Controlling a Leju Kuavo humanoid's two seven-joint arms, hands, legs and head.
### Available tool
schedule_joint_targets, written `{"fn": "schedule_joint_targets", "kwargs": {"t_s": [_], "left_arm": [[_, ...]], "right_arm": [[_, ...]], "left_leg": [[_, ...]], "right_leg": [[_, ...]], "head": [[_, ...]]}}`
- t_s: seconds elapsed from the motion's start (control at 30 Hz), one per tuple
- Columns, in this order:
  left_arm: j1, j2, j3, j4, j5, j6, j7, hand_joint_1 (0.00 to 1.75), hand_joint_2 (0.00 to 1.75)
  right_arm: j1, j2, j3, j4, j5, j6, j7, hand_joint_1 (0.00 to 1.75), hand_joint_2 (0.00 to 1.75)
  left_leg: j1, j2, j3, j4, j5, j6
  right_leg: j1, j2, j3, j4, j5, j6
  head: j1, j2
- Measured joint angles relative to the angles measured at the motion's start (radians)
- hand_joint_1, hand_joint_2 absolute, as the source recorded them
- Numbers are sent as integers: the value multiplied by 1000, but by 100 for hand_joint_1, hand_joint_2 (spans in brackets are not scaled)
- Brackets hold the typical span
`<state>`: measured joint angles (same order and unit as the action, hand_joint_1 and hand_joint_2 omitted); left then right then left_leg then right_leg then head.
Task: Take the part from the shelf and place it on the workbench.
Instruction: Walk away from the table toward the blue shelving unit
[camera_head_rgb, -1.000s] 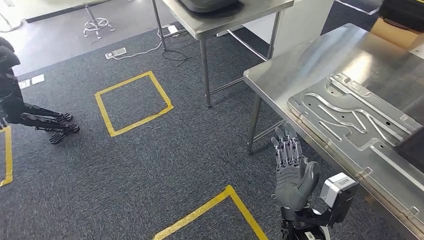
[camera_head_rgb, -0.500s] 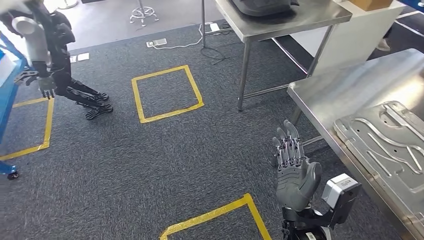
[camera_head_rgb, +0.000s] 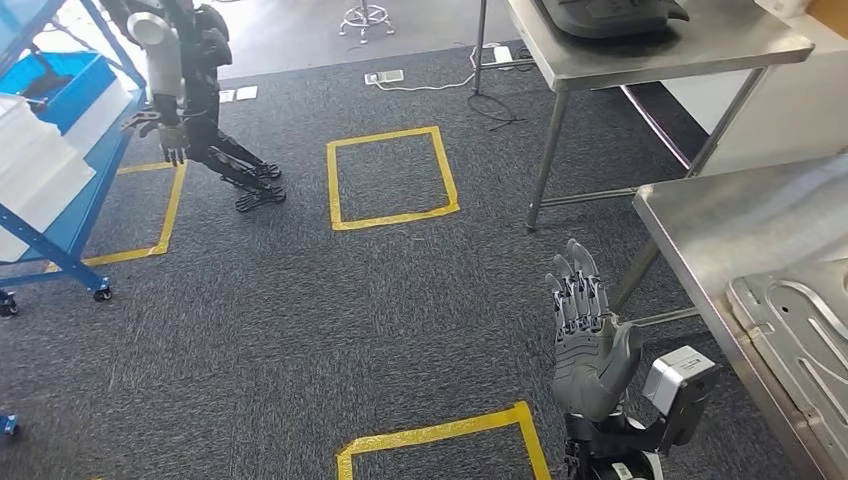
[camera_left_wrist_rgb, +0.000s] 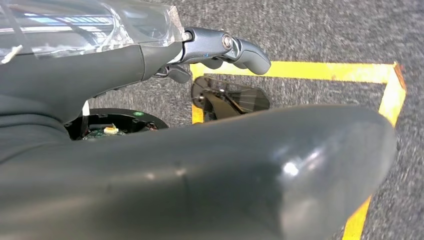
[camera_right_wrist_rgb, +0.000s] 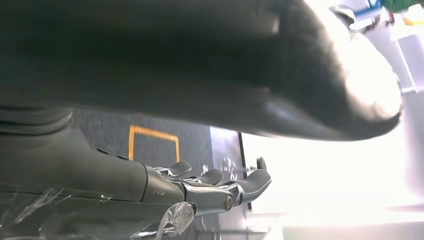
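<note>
We see right hand (camera_head_rgb: 590, 340) raised, fingers apart, empty, near workbench (camera_head_rgb: 700, 225) edge; part (camera_head_rgb: 800, 330) right; carpet open left. Left hand (camera_left_wrist_rgb: 220, 50) empty, fingers slightly curled.

Whole view swung round to the left. Bench (camera_head_rgb: 700, 215) and metal part (camera_head_rgb: 800, 330) now nearly off the right edge. Blue shelf (camera_head_rgb: 60, 150) newly at upper left, another robot now more fully in view.

Dark grey carpet (camera_head_rgb: 300, 300), yellow tape squares (camera_head_rgb: 390, 178), steel table (camera_head_rgb: 650, 45).
</note>
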<state>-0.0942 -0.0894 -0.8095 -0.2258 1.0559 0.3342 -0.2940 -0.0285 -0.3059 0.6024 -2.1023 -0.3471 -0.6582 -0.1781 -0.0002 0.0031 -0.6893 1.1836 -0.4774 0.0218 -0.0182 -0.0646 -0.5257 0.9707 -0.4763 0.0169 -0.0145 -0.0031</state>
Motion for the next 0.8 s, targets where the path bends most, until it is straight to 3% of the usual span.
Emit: {"fn": "schedule_joint_targets", "kwargs": {"t_s": [0.07, 0.1, 0.13, 0.2, 0.23, 0.3, 0.33, 0.4, 0.43, 0.47, 0.5, 0.57, 0.63, 0.7, 0.73, 0.8], "left_arm": [[-2, 0, 0, 0, 0, 0, 1, 0, 0], [-4, 0, 0, 0, 0, 0, 2, 0, 0], [-5, 0, 0, 0, 0, 0, 4, 0, 0], [-3, 0, 0, 0, 0, 0, 6, 0, 0], [-1, -1, 0, 0, 0, 0, 6, 0, 0], [-1, -2, 0, 0, 2, -1, 7, 0, 0], [-2, -3, 0, 0, 3, -3, 8, 0, 0], [-4, -5, 0, 0, 4, -7, 10, 0, 0], [-4, -6, 0, 0, 4, -9, 12, 0, 0], [-3, -6, 0, 0, 4, -11, 13, 0, 0], [-3, -7, 0, 0, 4, -12, 15, 0, 0], [-3, -7, 0, 0, 4, -16, 16, 0, 0], [-2, -6, 0, 0, 4, -19, 18, 0, 0], [1, -6, 0, 0, 4, -21, 18, 0, 0], [3, -6, 0, 0, 4, -21, 19, 0, 0], [3, -6, 0, 0, 3, -24, 19, 0, 0]], "right_arm": [[0, 0, -3, 0, 0, 1, -3, 0, 0], [0, 0, -5, 0, -1, 1, -4, 0, 0], [1, 0, -7, 0, -2, 1, -6, 0, 0], [1, -1, -10, -1, -7, 1, -8, 0, 0], [3, -1, -12, -1, -9, 1, -9, 0, 0], [6, -3, -17, -2, -12, 1, -12, 0, 0], [9, -5, -19, -2, -12, 1, -12, 0, 0], [13, -7, -22, -2, -13, 1, -13, 0, 0], [15, -8, -22, -1, -13, 1, -13, 0, 0], [15, -8, -23, -1, -14, 1, -13, 0, 0], [15, -8, -24, -1, -14, 2, -13, 0, 0], [15, -8, -27, -1, -14, 3, -13, 0, 0], [15, -8, -30, -1, -16, 4, -13, 0, 0], [14, -8, -31, 0, -18, 5, -14, 0, 0], [14, -8, -32, 0, -19, 6, -14, 0, 0], [14, -7, -32, -1, -21, 9, -15, 0, 0]], "left_leg": [[-12, 45, 79, -152, 53, 15], [-19, 61, 102, -198, 66, 20], [-24, 66, 110, -218, 68, 24], [-23, 41, 111, -226, 72, 30], [-20, 29, 116, -234, 76, 34], [-11, 5, 130, -250, 85, 45], [-11, -7, 133, -252, 85, 47], [-11, -34, 135, -251, 85, 50], [-10, -49, 135, -251, 84, 50], [-9, -65, 137, -249, 83, 49], [-7, -81, 138, -246, 81, 46], [-4, -110, 135, -235, 74, 35], [-3, -130, 126, -225, 70, 22], [0, -144, 118, -224, 72, 13], [0, -133, 115, -219, 68, 9], [-1, -78, 85, -154, 32, 1]], "right_leg": [[3, -23, 8, 0, -7, 6], [4, -33, 12, -1, -10, 10], [5, -42, 15, -2, -13, 14], [5, -58, 21, -7, -17, 24], [4, -48, 23, -3, -24, 28], [2, 3, 0, 63, -66, 32], [1, 34, -30, 127, -97, 33], [0, 57, -102, 254, -140, 36], [-1, 59, -121, 277, -136, 38], [-2, 60, -120, 260, -112, 40], [-5, 66, -100, 204, -72, 42], [-12, 104, -42, 66, -6, 47], [-13, 126, -19, 7, 12, 40], [-7, 107, -21, 7, 14, 23], [-6, 98, -21, 6, 15, 15], [-6, 75, -18, 4, 15, 1]], "head": [[0, 0], [0, 0], [0, 0], [0, 0], [1, 0], [2, 0], [3, 0], [3, 0], [3, 0], [3, 0], [3, 0], [4, 0], [5, 0], [4, 0], [4, 0], [0, 0]]}}
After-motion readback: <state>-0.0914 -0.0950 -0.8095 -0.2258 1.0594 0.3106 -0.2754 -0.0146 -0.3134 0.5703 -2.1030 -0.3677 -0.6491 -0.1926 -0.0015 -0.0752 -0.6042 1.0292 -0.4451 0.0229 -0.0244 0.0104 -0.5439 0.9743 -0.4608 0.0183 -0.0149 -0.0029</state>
